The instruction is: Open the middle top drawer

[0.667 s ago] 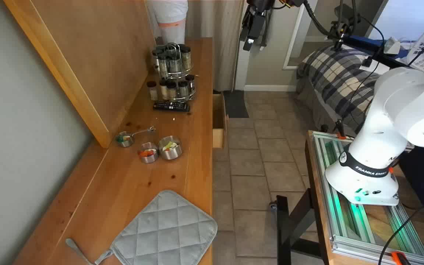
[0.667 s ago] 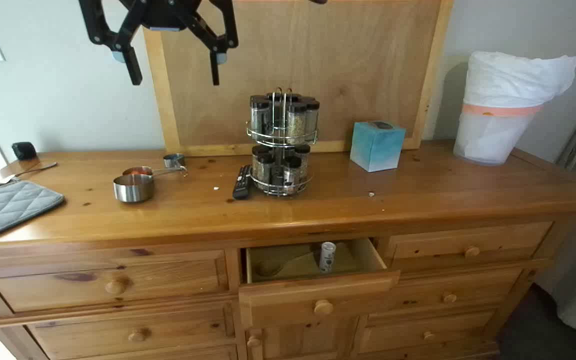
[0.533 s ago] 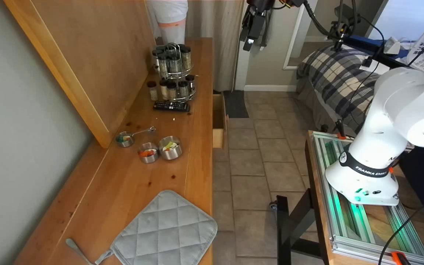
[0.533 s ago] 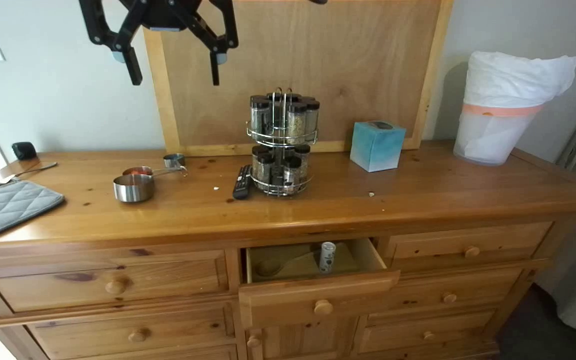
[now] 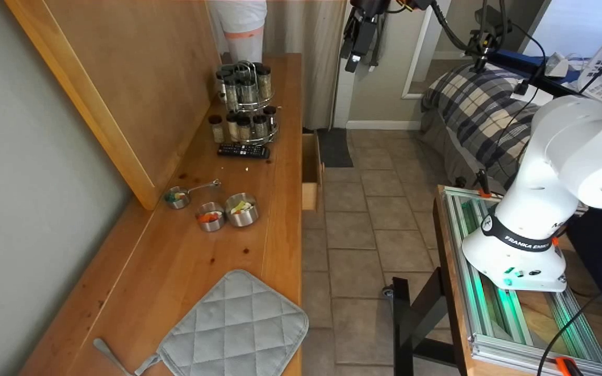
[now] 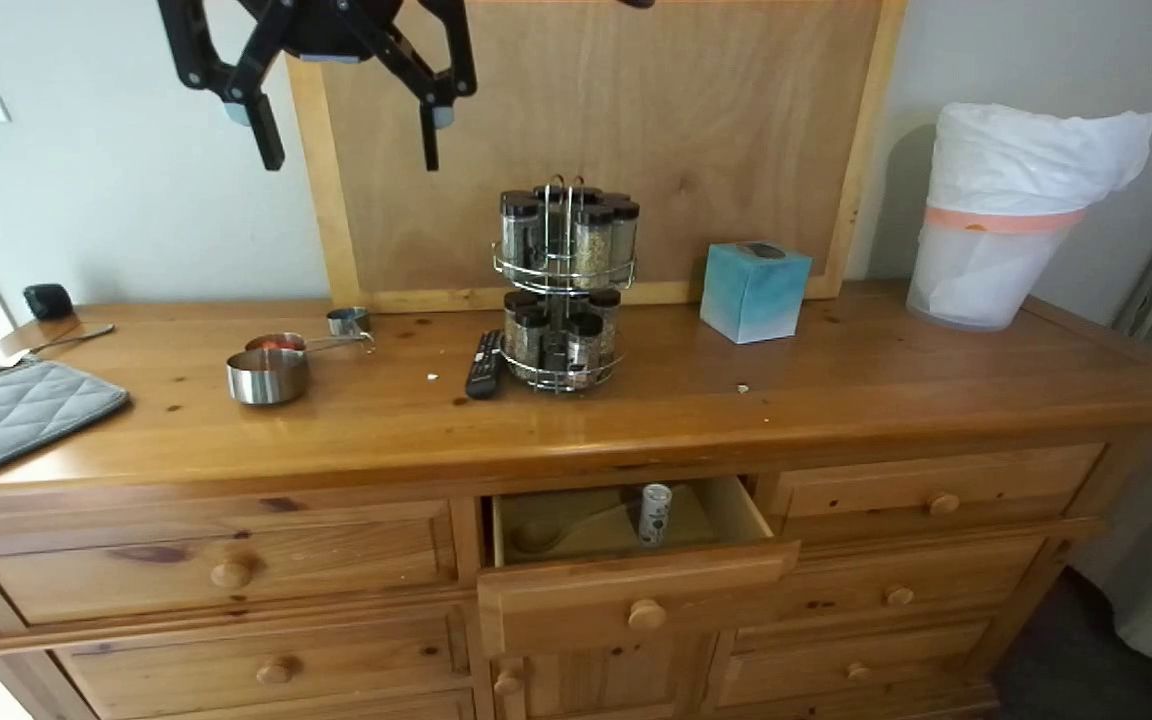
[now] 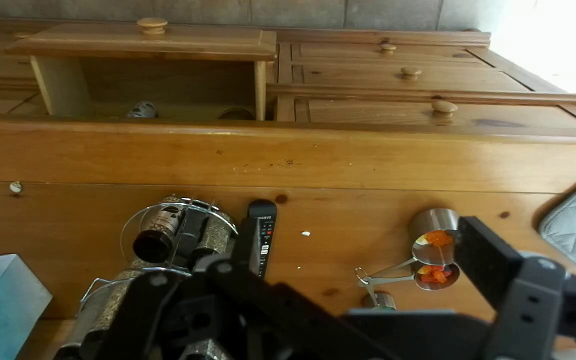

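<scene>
The middle top drawer is light wood with a round knob and stands pulled partly out of the cabinet. It also shows pulled out in another exterior view and at the upper left of the wrist view. A small white printed cylinder stands inside it, with a faint spoon-like shape beside it. My gripper hangs well above the countertop and apart from the drawer. Its fingers are spread wide with nothing between them, as the wrist view also shows.
On the wooden countertop stand a spice rack, a black remote, a blue tissue box and a white-lined bin. Metal measuring cups and a grey pot holder lie further along it.
</scene>
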